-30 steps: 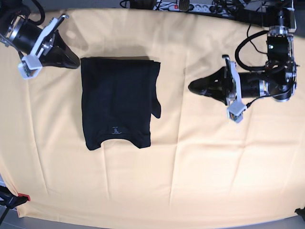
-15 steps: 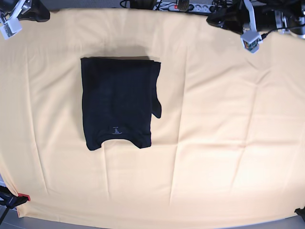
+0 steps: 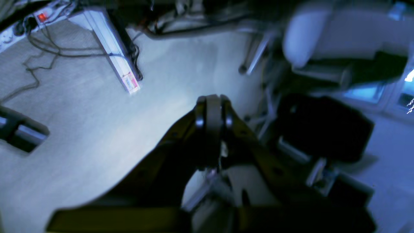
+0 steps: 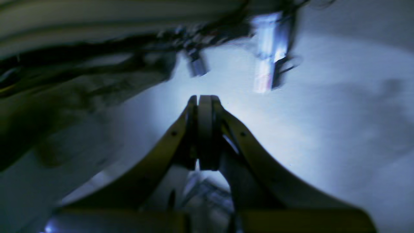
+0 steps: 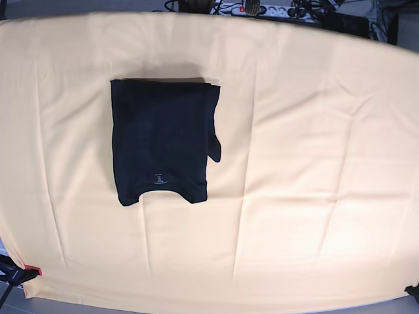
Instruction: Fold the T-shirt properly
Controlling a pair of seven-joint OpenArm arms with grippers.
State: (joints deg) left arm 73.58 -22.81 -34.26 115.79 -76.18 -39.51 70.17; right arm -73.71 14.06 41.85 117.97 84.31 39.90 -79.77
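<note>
Honestly, my worry is the sleeve flap poking out of the T-shirt (image 5: pixel 163 139) on its side toward the table's middle; any nudge could undo the fold. It lies folded a little left of the tablecloth's (image 5: pixel 314 163) middle. My left gripper (image 3: pixel 212 108) and right gripper (image 4: pixel 203 108) are pressed closed, empty, raised off the table, facing the floor

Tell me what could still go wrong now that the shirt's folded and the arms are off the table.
1. A flap sticks out of the T-shirt on its right edge; the fold may not count as neat.
2. Left gripper and right gripper are both shut and out of the base view, so a fix means a fresh approach that could drag the tablecloth.
</note>
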